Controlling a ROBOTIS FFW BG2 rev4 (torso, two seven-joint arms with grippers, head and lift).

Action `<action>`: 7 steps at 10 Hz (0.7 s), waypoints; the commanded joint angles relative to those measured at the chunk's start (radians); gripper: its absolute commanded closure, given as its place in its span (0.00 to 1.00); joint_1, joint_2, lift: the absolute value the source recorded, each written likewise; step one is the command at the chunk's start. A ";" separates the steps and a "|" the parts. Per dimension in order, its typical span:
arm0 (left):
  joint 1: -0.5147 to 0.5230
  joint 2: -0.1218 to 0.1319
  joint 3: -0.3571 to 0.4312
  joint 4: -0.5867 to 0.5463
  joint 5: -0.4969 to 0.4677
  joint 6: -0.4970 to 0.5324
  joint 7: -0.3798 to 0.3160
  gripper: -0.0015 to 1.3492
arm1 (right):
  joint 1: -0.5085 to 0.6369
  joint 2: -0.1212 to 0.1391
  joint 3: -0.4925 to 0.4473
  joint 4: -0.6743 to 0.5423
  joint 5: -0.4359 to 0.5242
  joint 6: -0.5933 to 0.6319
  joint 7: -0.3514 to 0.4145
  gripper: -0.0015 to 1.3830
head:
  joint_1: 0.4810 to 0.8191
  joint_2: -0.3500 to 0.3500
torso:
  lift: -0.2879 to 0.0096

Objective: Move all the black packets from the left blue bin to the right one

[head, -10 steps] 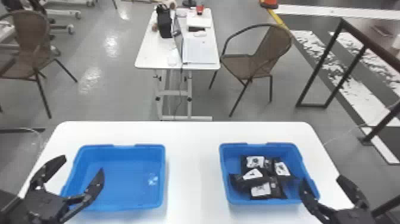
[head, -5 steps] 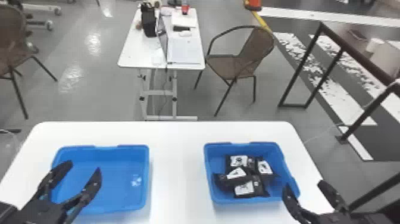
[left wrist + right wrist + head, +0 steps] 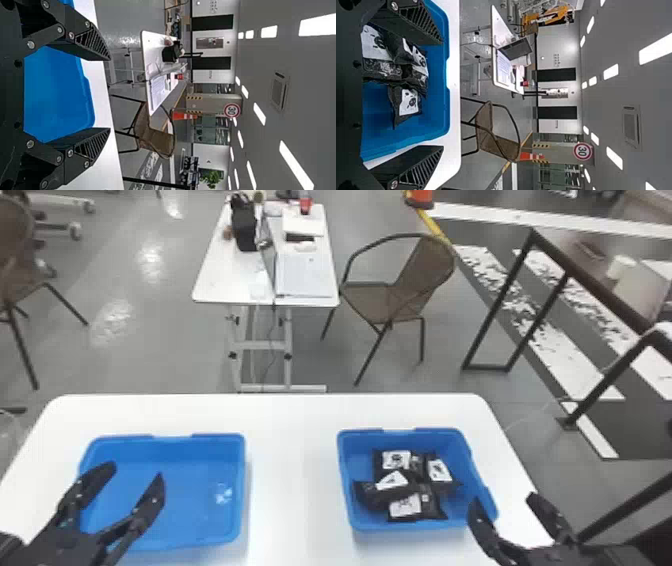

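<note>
- Looks pretty much done, tbh: black packets (image 3: 415,507) heaped in the right bin (image 3: 360,460), lower right of the head view. Seems like four, overlapping, all inside the rim.
- Left bin (image 3: 190,510) at lower left of the same view, on the white worktop (image 3: 292,470); bare blue plastic inside, plus a small pale glint near the right-hand side.
- Left gripper (image 3: 136,471) at the lower left, across the left bin in that view, with fingers partly open and nothing between.
- Right gripper (image 3: 501,498) at the lower right, by the right bin's near corner. Fingers wide apart, nothing gripped.
- Best guess at the step in hand: just getting both arms clear and calling it finished.
- To do it nicely, lift straight up first, then draw back toward the bottom of the frame. Go slow on the right, with one finger overlapping the bin's corner in view. Can't tell how high above the rim, so avoid any sideways sweep; could snag and drag the bin.
- Leave the heap alone, no need to tidy.
</note>
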 commanded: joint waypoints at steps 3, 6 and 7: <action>0.002 -0.003 0.000 0.000 0.000 0.005 0.001 0.33 | -0.005 0.001 0.000 0.000 -0.005 0.008 0.000 0.06 | 0.63 0.26 | 0.97; 0.001 -0.003 -0.002 0.000 0.003 0.016 0.001 0.33 | -0.005 0.001 0.000 0.000 -0.008 0.017 0.005 0.06 | 0.63 0.26 | 0.97; 0.001 -0.003 -0.003 0.000 0.003 0.017 0.001 0.33 | -0.007 0.001 0.000 0.000 -0.009 0.020 0.008 0.06 | 0.63 0.26 | 0.97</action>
